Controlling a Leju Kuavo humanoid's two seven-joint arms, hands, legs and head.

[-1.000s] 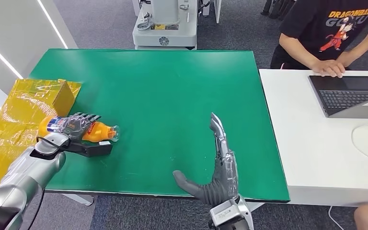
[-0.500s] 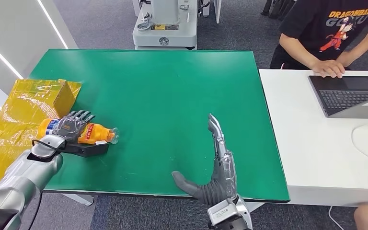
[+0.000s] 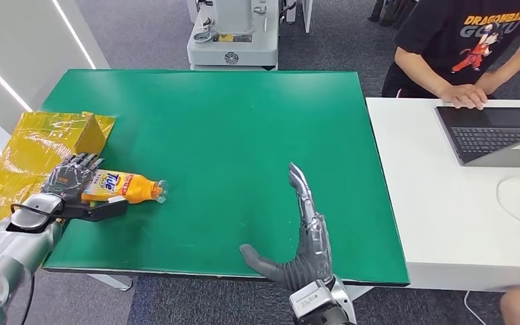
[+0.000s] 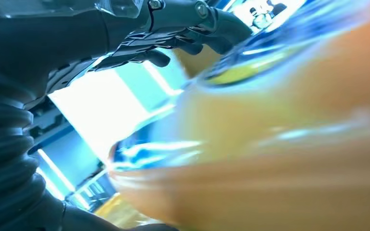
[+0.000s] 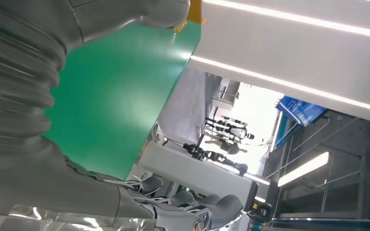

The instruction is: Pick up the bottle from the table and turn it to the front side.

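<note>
One bottle (image 3: pixel 123 186) matters here, an orange one with a yellow label that faces up toward us. It lies on its side near the nine o'clock edge of the green table (image 3: pixel 244 135), its cap end pointing toward three o'clock. Our left hand (image 3: pixel 74 189) holds it around the base end, fingers over the top and thumb below, so we judge the label is already turned to the front, or nearly so. In the left wrist view the bottle (image 4: pixel 279 144) is an orange blur pressed close under our fingers (image 4: pixel 188 43). We cannot tell whether it rests on the mat or hangs just above it.

Our right hand (image 3: pixel 305 237) stands on edge near the six o'clock rim of the table, flat and wide, fingers straight and thumb spread, holding nothing. We take it to be kept well apart from the bottle so the left has room to work.

Just beside the left hand, toward ten o'clock, a yellow box (image 3: pixel 88 135) sits on crinkled yellow wrapping (image 3: pixel 13 169); that is the nearest obstacle to any further turn. At two o'clock a person (image 3: pixel 460 47) sits at a white desk (image 3: pixel 433 203) with a laptop (image 3: pixel 494 132), well away.
</note>
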